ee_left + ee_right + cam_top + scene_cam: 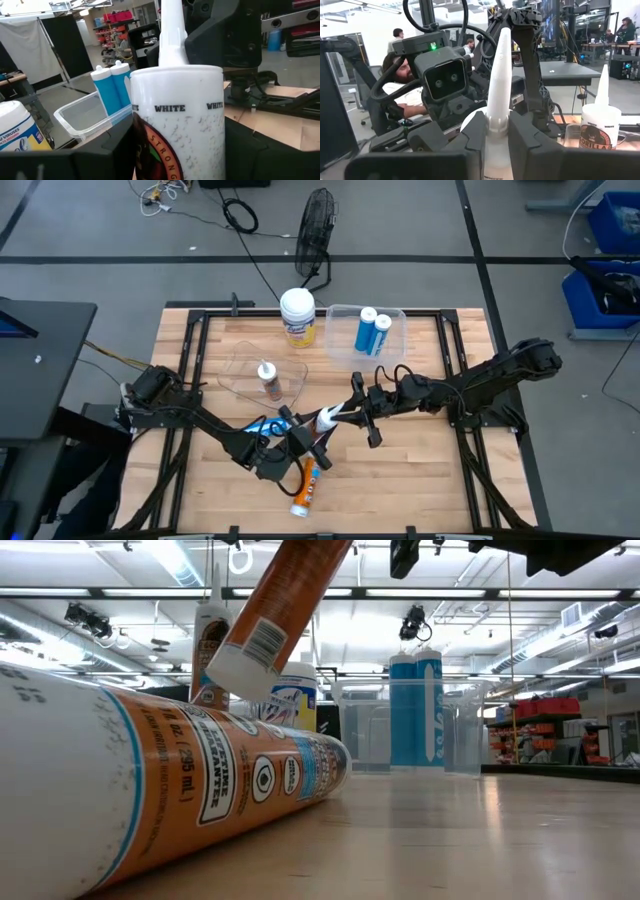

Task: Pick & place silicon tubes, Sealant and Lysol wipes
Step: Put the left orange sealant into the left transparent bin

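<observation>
Lysol wipes [298,316] upright, well behind right claw [347,408]

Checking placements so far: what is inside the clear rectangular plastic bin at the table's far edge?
The clear rectangular bin holds two blue cartridges with white caps, standing upright side by side. The rest of its floor looks bare from above. The yellow-labelled Lysol wipes canister stands outside, beside it.
</observation>
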